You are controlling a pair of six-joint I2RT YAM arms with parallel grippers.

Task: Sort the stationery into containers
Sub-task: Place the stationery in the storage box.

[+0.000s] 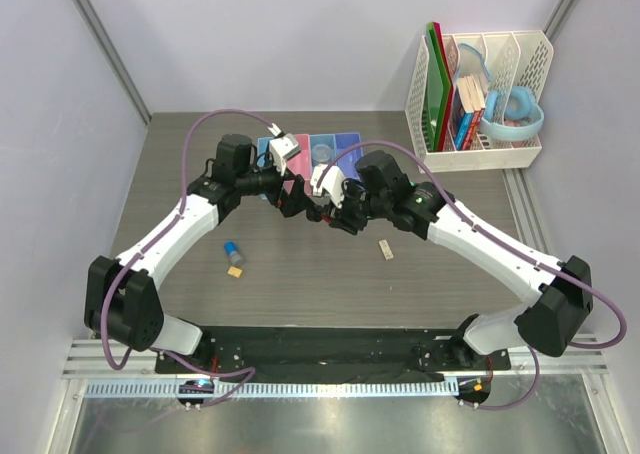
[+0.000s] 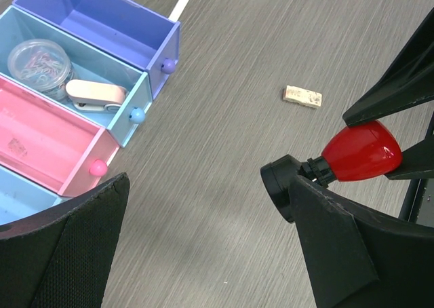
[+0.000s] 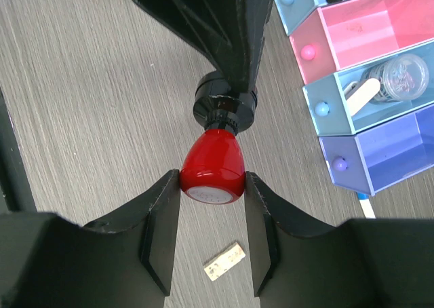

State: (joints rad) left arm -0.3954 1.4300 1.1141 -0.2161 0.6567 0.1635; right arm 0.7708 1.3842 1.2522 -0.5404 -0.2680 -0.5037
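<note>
Hold the right tool [image 3: 211, 186] clamped on the glossy red bulb-shaped piece with black round base [image 3: 211, 160], right beside the left tool [image 2: 210, 186]. Feed that black end squarely between the left tool's wide-apart fingers [image 2: 339, 254] before releasing. Ahead of the left tool, aim for the row of four joined translucent plastic bins [image 2: 169, 47]. Underneath, grey wood-grain tabletop [image 2: 224, 138]; farther off, plain pale walls [image 1: 300, 34].

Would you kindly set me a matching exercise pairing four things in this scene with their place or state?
1 red-black piece
2 beige eraser
3 paper-clip tub
4 left pincer

A in a light-blue bin
B open wide
C gripped by the right pincer
D loose on the table

Pairs: 1-C, 2-D, 3-A, 4-B
</note>
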